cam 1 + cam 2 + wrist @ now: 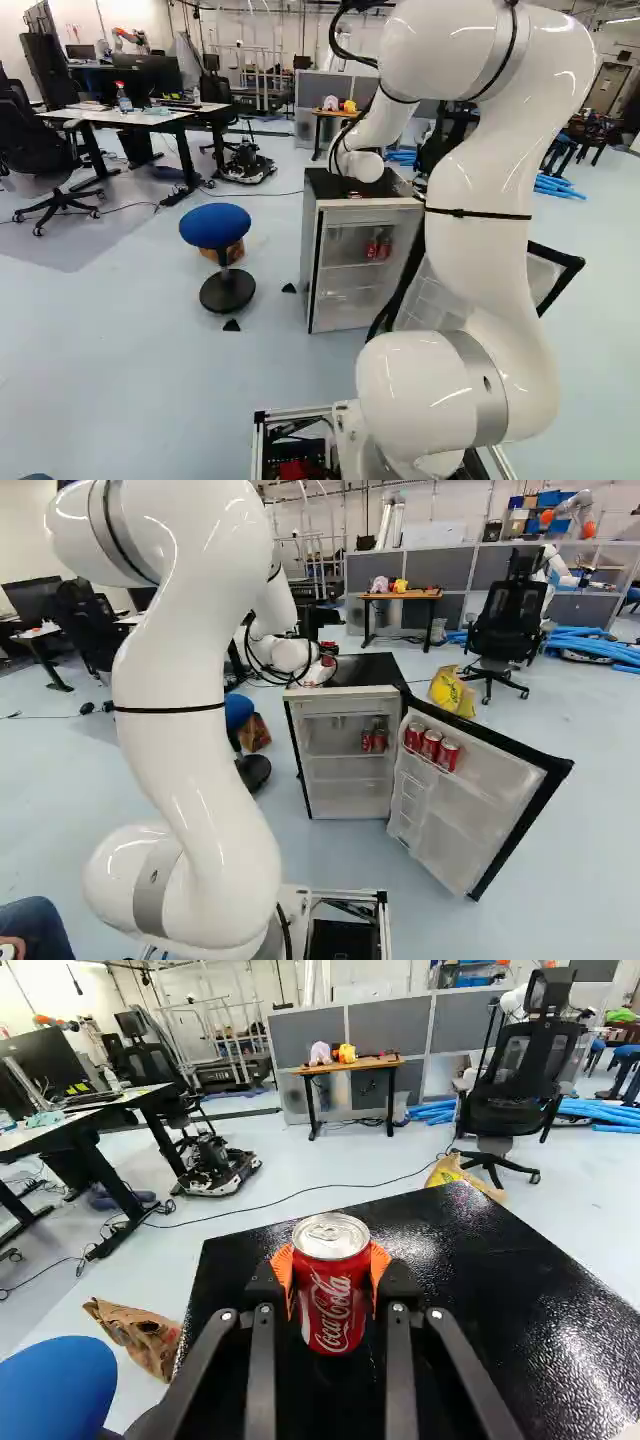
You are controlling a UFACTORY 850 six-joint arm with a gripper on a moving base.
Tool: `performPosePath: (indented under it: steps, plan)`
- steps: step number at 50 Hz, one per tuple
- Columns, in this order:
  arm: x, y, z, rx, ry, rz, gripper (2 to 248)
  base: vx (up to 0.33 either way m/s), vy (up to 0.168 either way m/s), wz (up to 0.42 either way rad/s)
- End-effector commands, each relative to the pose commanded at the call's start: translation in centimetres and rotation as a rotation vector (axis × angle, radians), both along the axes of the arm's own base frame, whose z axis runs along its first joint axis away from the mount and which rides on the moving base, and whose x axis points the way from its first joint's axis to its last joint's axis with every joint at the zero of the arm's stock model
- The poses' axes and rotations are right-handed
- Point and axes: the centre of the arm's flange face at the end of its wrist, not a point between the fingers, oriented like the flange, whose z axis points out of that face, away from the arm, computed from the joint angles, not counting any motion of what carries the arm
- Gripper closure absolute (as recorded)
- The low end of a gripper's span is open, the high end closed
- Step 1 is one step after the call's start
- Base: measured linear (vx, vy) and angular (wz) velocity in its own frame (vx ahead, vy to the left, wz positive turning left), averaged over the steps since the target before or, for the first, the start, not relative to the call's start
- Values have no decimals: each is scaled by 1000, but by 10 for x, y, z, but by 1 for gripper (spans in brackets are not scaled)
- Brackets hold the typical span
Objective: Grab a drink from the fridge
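At the fridge's top in the right base view is my gripper (327, 662), partly hidden by the wrist and cables. In the wrist view the gripper (332, 1278) is shut on an upright red drink can (332, 1295), an orange pad pressing each side. The can is over the black fridge top (470, 1250); whether it touches that surface I cannot tell. Below, the fridge (345, 692) stands with its door (470, 790) swung wide. Two red cans (374, 740) stand on an inner shelf, and several more (431, 744) sit in the door rack.
Left of the fridge are a blue stool (215, 225) and a brown paper bag (140, 1335). A yellow bag (452, 692) lies behind the door. Farther back stand desks, an office chair (497, 620) and a small wooden table (350, 1066). Another robot (565, 518) is at the far right.
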Motion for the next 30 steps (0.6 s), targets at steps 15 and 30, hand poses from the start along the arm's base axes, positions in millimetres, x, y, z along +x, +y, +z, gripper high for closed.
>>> performPosePath:
  steps: [15,30]
  plan:
    - [19,-15,-5,-20,18,12,154,0,0,0]
    - [38,-30,-10,-42,30,24,154,0,0,0]
